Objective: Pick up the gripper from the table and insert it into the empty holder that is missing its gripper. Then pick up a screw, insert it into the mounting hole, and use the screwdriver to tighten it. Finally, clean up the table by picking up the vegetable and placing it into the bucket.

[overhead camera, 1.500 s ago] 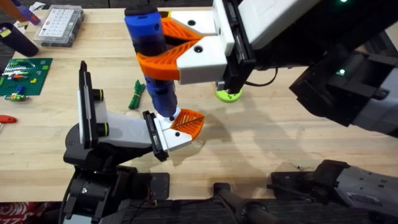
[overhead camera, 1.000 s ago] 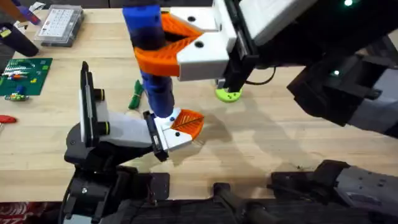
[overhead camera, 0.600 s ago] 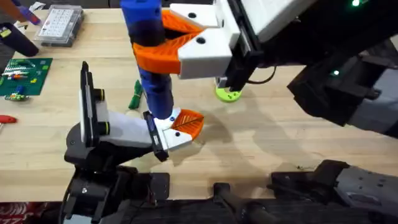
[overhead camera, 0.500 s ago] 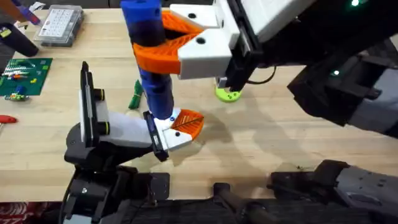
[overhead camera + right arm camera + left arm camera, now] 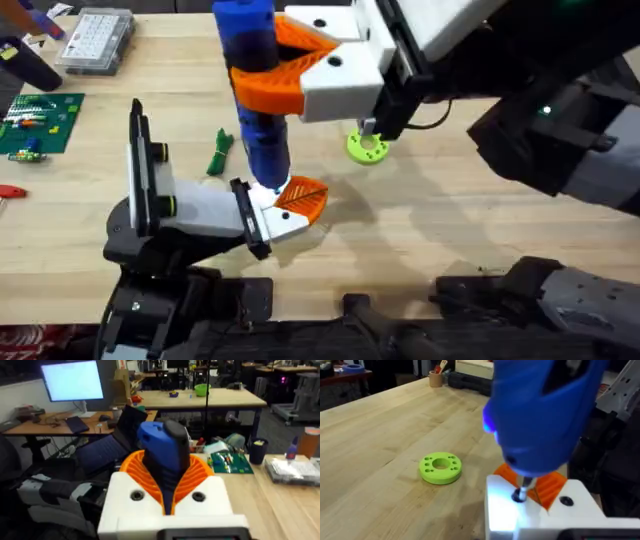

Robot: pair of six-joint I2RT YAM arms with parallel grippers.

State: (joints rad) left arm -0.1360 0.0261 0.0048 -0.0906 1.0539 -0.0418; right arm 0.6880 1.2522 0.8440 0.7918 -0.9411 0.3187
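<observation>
Wooden surface (image 5: 450,220) carries a lime-green disc (image 5: 367,148) just beside the right pincer (image 5: 262,62), which clamps the blue screwdriver (image 5: 256,100) upright. Directly below the pincer, its tip meets the white holder (image 5: 275,220), beside the mounted orange gripper (image 5: 303,197). Whether the left pincer is wide or narrow cannot be told.

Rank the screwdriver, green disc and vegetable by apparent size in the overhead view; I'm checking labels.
1. screwdriver, largest by far, though it is raised nearer the camera.
2. and 3. green disc and vegetable look alike: too close to rank.
</observation>
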